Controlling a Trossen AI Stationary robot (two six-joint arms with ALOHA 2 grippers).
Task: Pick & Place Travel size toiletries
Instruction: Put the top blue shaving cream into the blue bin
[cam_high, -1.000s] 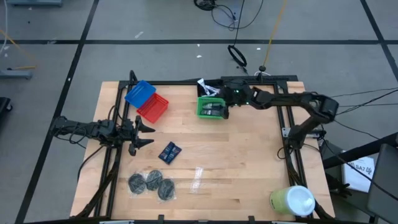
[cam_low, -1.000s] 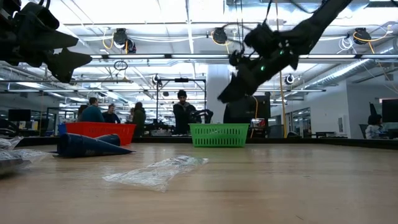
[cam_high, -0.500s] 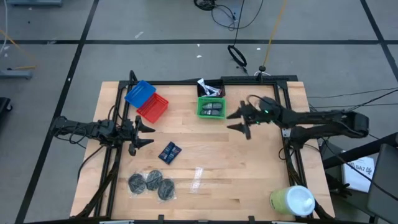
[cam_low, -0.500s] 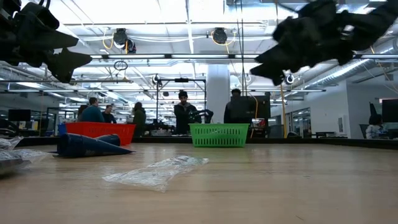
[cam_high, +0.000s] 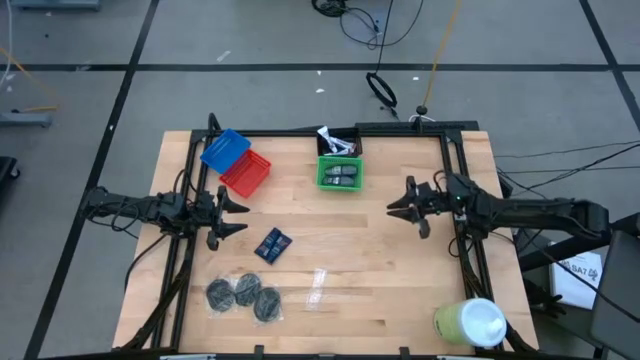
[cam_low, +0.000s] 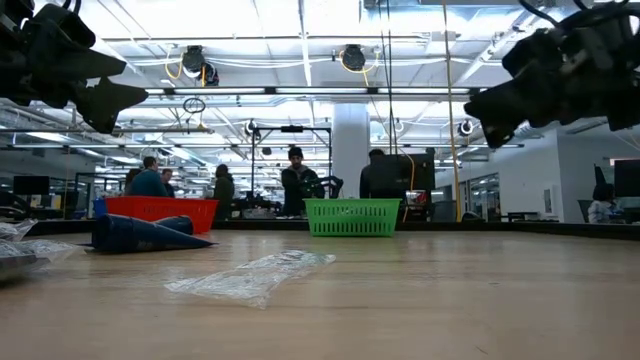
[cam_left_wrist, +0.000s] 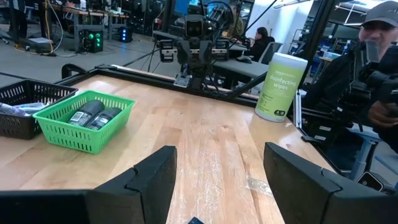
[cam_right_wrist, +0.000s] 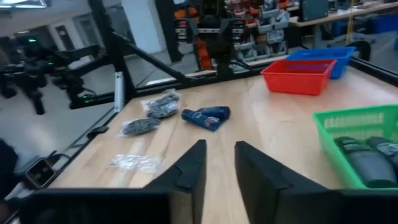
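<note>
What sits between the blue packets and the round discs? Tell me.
Nothing: in the high view, only bare wooden table separates the blue packets from the round discs.

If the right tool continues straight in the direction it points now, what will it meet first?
The right tool points across the table toward the left tool. At its height the path looks free until that tool. The dark blue packets lie just beside this line, lower down, though depth is unclear.

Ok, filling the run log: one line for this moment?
right tool: empty, off green basket | left tool: open, waiting | blue packets: on table
</note>
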